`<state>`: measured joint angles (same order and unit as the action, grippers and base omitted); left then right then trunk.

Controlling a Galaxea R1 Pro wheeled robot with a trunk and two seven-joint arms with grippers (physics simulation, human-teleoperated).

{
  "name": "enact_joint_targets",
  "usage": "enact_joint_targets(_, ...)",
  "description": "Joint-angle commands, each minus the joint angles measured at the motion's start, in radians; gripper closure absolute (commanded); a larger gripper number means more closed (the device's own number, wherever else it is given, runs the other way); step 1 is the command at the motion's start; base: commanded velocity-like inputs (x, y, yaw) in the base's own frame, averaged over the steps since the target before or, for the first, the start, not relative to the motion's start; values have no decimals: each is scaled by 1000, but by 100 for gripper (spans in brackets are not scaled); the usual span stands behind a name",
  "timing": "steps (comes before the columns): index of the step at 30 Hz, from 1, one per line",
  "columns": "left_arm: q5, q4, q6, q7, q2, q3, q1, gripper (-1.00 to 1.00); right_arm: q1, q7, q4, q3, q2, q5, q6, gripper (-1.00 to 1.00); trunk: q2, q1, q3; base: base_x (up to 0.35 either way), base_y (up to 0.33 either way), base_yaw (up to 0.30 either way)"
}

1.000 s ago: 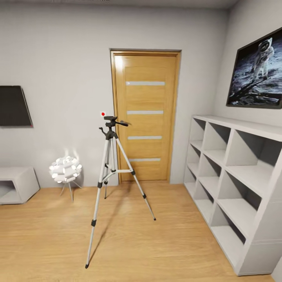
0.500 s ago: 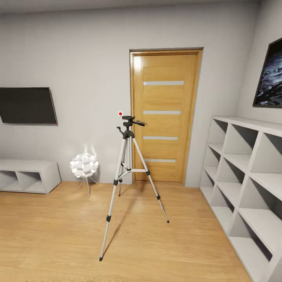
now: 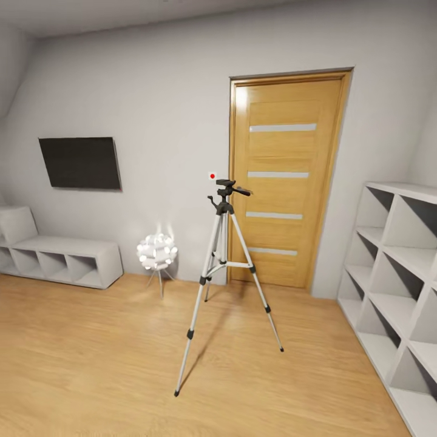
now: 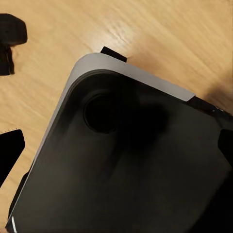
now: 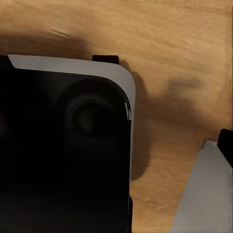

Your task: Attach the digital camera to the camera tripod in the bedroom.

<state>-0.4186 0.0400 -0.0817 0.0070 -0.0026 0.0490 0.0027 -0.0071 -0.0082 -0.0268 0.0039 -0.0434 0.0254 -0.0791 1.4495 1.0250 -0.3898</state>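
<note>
We find the camera tripod [image 3: 224, 267] standing upright on the light wood floor [image 3: 91, 358] of the bedroom, its three silver legs spread and its black head level, with the pan handle pointing toward the wooden door [image 3: 282, 176]. The tripod stands in front of the door's left edge, apart from it. A small red dot [image 3: 212, 176] sits just beside the tripod head, on its left; we cannot make out a camera body there.

We note a white ball-shaped lamp [image 3: 156, 252] on thin legs near the wall, left of the tripod and clear of it. Further left, a low white cubby bench [image 3: 67, 258] runs along the wall beneath a dark wall screen [image 3: 80, 162]. A white open shelf unit [image 3: 397, 285] lines the right side.

Both wrist views look down on the robot's dark, grey-edged base [image 4: 136, 160] over the wood floor. We cannot tell the state of either hand.
</note>
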Motion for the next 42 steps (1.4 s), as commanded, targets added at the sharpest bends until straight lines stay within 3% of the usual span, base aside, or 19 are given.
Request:
enact_joint_targets(1, -1, 1, -1, 1, 0, 5, 0, -100, -1, -1, 0, 0, -2, 3, -11, -100, 1, 0, -1, 0, 0, 270)
enact_joint_targets(42, -4, 1, -1, 2, -1, 5, 0, -100, -1, -1, -4, 2, -10, 1, -45, -100, 1, 0, -1, 0, -39, 270)
